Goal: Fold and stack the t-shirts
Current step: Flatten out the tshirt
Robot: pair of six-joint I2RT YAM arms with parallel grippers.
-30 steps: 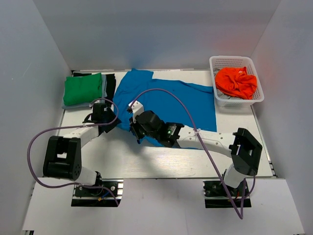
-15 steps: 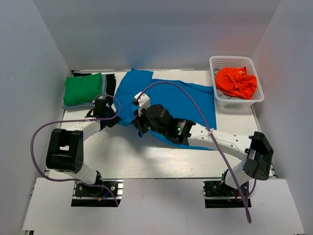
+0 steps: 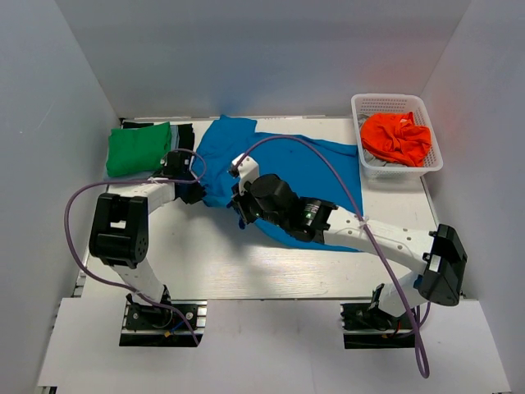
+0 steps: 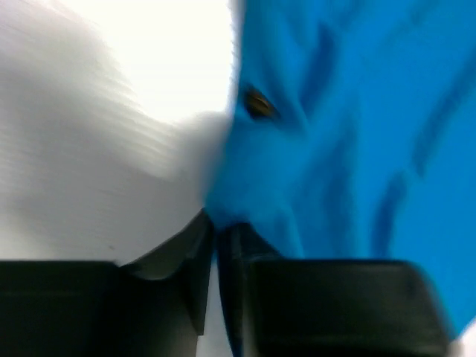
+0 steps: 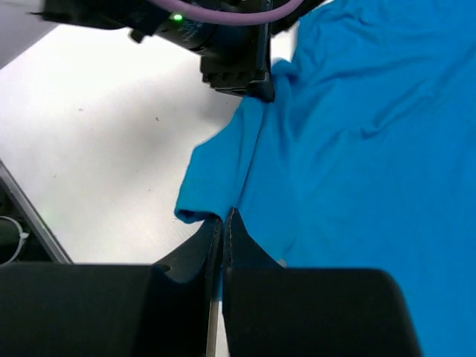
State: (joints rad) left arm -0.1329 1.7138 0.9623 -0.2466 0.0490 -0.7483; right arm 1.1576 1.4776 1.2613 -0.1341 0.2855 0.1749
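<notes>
From here the blue shirt [image 3: 287, 164] stretches rightward across the table [image 3: 213, 263] from both arms, the right gripper [image 5: 223, 217] clamped on its left hem and the left gripper [image 4: 216, 223] seemingly pinching it too, though that view is blurred.
</notes>
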